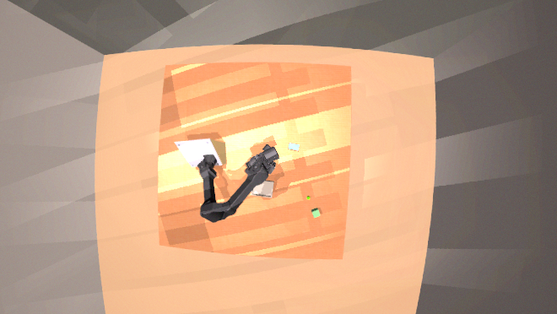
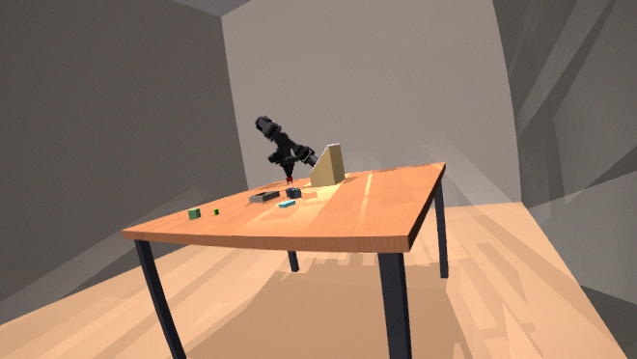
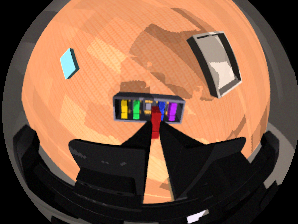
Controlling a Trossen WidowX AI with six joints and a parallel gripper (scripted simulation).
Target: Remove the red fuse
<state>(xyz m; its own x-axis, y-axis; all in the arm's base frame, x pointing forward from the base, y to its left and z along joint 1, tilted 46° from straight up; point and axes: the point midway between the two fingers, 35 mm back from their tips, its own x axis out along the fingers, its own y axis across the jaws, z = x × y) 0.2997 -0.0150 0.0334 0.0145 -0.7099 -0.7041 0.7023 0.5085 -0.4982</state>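
red fuse [image 3: 156, 123] is seen pinched at its upper end in the gripper [image 3: 157, 131], long axis upright, lower end pointing down toward the fuse block [image 3: 150, 108]. in the exterior view the fuse [image 2: 289, 179] hangs above the block [image 2: 293, 192], apparently lifted free, though the gap is too small to be sure. it is judged light, stiff and smooth-sided, likely brittle if levered sideways; the narrow top is judged the only safe hold, with the lift kept vertical. the neighbouring fuses, blue, green, yellow and purple, are seen standing in the block's slots. the grey tray [image 3: 216, 64] lies near the block, to one side. a light-blue tile [image 3: 68, 63] and two green cubes lie farther out on the wooden table [image 2: 367, 212].
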